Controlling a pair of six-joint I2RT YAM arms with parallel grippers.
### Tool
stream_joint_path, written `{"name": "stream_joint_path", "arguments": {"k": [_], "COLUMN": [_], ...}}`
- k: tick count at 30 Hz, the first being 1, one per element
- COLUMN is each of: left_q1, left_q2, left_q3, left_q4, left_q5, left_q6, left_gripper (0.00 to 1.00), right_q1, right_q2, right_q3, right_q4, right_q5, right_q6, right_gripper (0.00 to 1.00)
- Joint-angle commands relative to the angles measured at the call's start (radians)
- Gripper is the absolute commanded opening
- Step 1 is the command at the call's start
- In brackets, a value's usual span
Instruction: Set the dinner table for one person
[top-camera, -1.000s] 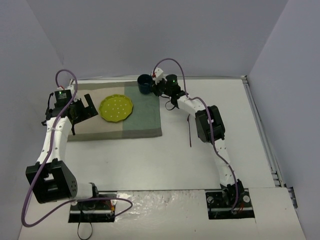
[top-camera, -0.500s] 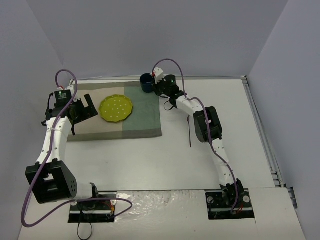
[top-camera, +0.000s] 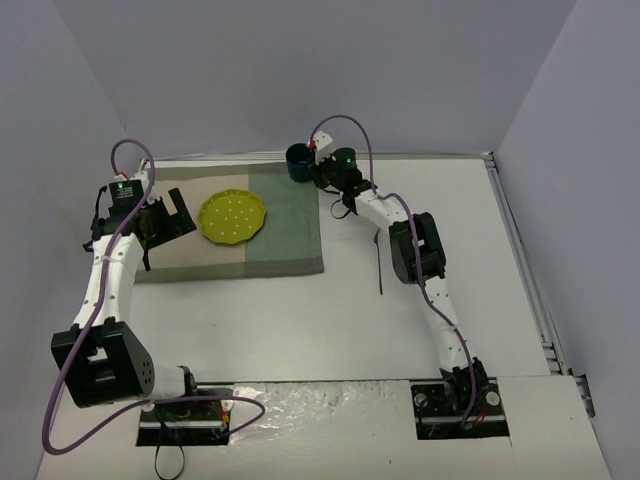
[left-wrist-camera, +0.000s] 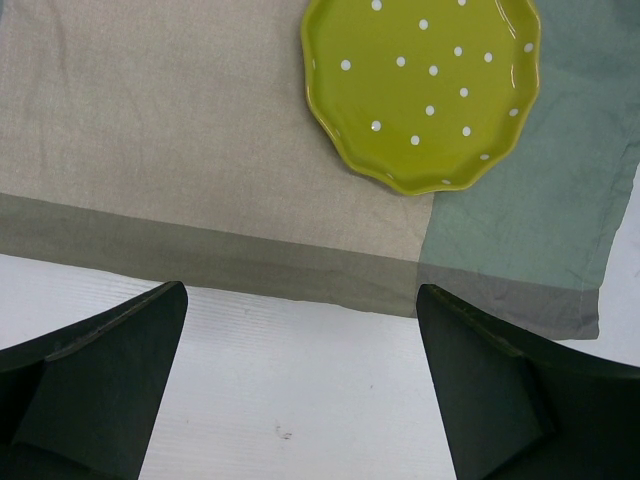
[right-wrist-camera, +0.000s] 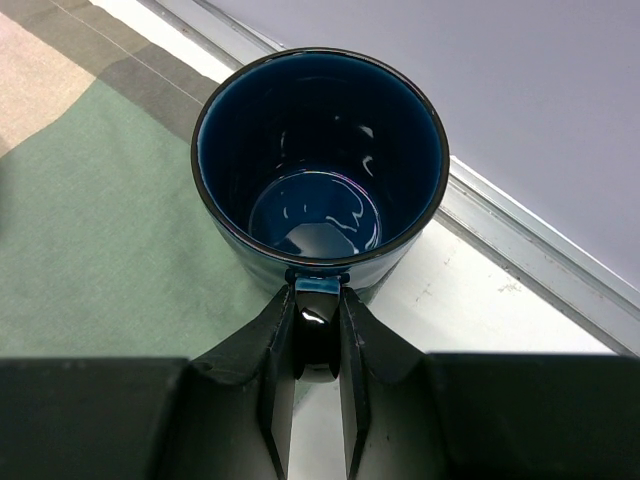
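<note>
Top view: the dark blue mug (top-camera: 297, 161) has shifted toward the far rim of the white tabletop (top-camera: 300, 320), which is lying under everything. Left wrist: left fingers (left-wrist-camera: 100, 390) are standing wide above bare tabletop beside the edge of the cloth placemat (left-wrist-camera: 200, 150); the scalloped, dotted plate (left-wrist-camera: 425, 90) is sitting empty. Right wrist: right fingers (right-wrist-camera: 275, 350) are pinching the handle of the glossy, empty mug.
</note>
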Motion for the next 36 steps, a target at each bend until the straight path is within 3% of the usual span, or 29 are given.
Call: {"name": "stream_joint_path", "arguments": {"k": [1, 5, 7, 12, 17, 24, 31, 36], "left_q1": [0.008, 0.008, 0.007, 0.008, 0.007, 0.007, -0.018, -0.080], "left_q2": [-0.006, -0.006, -0.005, -0.004, -0.008, -0.044, -0.085, -0.078], "left_q3": [0.016, 0.019, 0.019, 0.025, 0.034, 0.042, 0.044, 0.059], "left_q4": [0.037, 0.034, 0.033, 0.026, 0.007, -0.014, -0.026, -0.066], "left_q5": [0.011, 0.014, 0.014, 0.017, 0.019, 0.008, -0.033, -0.092], "left_q6": [-0.010, -0.012, -0.012, -0.013, -0.018, -0.022, -0.031, -0.013], "left_gripper": [0.97, 0.97, 0.97, 0.97, 0.97, 0.97, 0.97, 0.97], "right_q1": [-0.007, -0.008, -0.010, -0.024, -0.038, -0.064, -0.145, -0.171], "right_q2": [-0.032, -0.056, -0.079, -0.205, -0.414, -0.712, -0.995, -1.071], "right_q3": [0.066, 0.042, 0.005, -0.120, -0.333, -0.584, -0.998, -1.153], "right_q4": [0.133, 0.135, 0.141, 0.155, 0.130, -0.059, -0.134, -0.182], "right_q5": [-0.025, -0.030, -0.030, -0.006, 0.097, 0.251, 0.353, 0.401], "right_q6": [0.018, 0.015, 0.015, 0.029, 0.073, 0.198, 0.425, 0.444], "right_gripper": [0.17, 0.51, 0.62, 0.77, 0.84, 0.86, 0.83, 0.77]}}
